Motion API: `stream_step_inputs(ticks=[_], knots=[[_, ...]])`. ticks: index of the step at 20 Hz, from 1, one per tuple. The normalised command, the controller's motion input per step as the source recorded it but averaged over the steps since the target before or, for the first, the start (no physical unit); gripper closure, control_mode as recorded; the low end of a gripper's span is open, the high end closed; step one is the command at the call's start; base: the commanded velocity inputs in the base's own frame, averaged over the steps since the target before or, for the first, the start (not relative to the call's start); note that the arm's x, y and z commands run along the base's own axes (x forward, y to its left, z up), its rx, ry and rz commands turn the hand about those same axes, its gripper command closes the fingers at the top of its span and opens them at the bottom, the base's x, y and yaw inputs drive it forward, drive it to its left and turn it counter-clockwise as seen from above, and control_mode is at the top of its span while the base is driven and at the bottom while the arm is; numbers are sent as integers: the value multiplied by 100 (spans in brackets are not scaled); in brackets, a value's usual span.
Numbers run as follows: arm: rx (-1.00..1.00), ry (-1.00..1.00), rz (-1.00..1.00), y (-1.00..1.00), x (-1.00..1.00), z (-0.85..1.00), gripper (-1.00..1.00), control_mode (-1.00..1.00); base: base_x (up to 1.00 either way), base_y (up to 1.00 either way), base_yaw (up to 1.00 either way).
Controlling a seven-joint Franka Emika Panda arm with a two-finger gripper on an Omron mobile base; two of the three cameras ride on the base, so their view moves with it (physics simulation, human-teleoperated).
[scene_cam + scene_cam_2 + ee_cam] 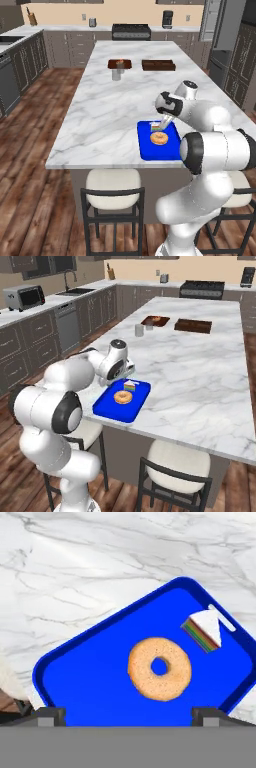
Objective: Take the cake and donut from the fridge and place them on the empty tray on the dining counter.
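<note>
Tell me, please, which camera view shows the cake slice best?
The hand view: the cake lies close and unobstructed on the tray, layers distinct. Both base views show it small beside the donut, close against the arm.

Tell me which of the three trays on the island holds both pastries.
The blue tray, nearest the robot: the donut and cake lie on it. The two brown trays stand farther back.

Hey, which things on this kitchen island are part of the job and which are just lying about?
Part of the job:
- donut, lying on the tray
- cake, on the tray beside the donut
- blue tray
- dining counter
- fridge

Just lying about:
- two brown trays
- grey cup
- stools
</note>
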Motion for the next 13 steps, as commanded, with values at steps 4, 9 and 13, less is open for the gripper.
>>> stream_step_inputs(ticks=[4, 9, 13], knots=[[0, -55, -5, -29, -100, 61, -100, -100, 0, 0, 0], [0, -59, -2, -34, -100, 59, -100, -100, 0, 0, 0], [0, -39, 0, -36, -98, 97, -100, -100, 0, 0, 0]])
